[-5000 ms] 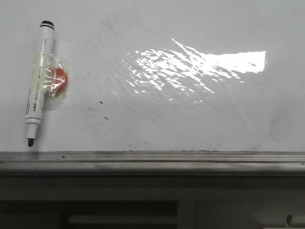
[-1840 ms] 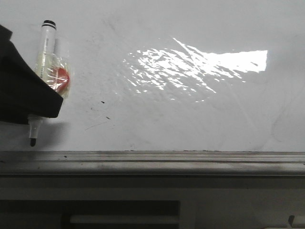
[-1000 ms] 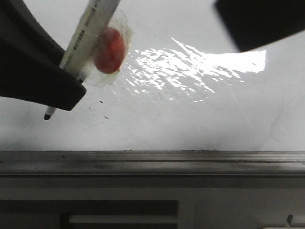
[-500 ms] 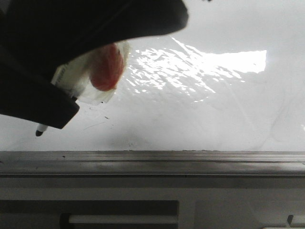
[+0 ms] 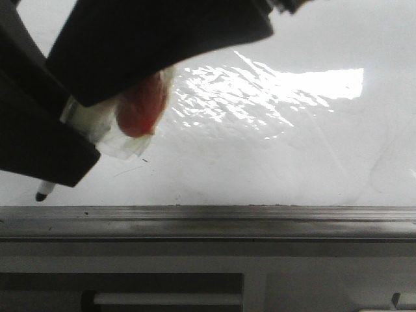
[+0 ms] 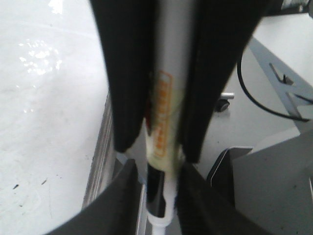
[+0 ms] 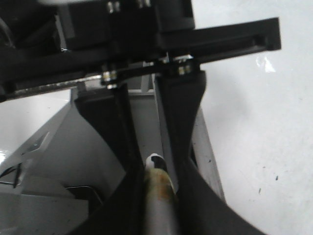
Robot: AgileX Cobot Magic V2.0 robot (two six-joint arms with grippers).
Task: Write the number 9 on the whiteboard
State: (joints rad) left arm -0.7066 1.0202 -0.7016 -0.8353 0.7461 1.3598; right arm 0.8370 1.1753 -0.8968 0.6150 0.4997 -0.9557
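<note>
The whiteboard (image 5: 292, 149) is glossy white with a bright glare patch; no stroke of the number 9 shows on its visible part. A white marker (image 6: 166, 98) carries a red piece under clear tape (image 5: 140, 109). It is held above the board's near left part, its black tip (image 5: 41, 194) just above the ledge. My left gripper (image 5: 65, 140) is shut on the marker's barrel (image 6: 156, 171). My right gripper (image 5: 130, 71) reaches in from above and is shut on the same marker (image 7: 156, 169). The two black grippers hide most of the marker in the front view.
A grey metal ledge (image 5: 260, 218) runs along the board's near edge. Small dark specks and a faint scratch (image 5: 130, 170) lie on the board beside the marker. A black cable (image 6: 264, 98) and grey robot parts lie beyond the ledge.
The right gripper has come lower over the marker, joining the left. The marker's tip has moved down toward the ledge and slightly left.
</note>
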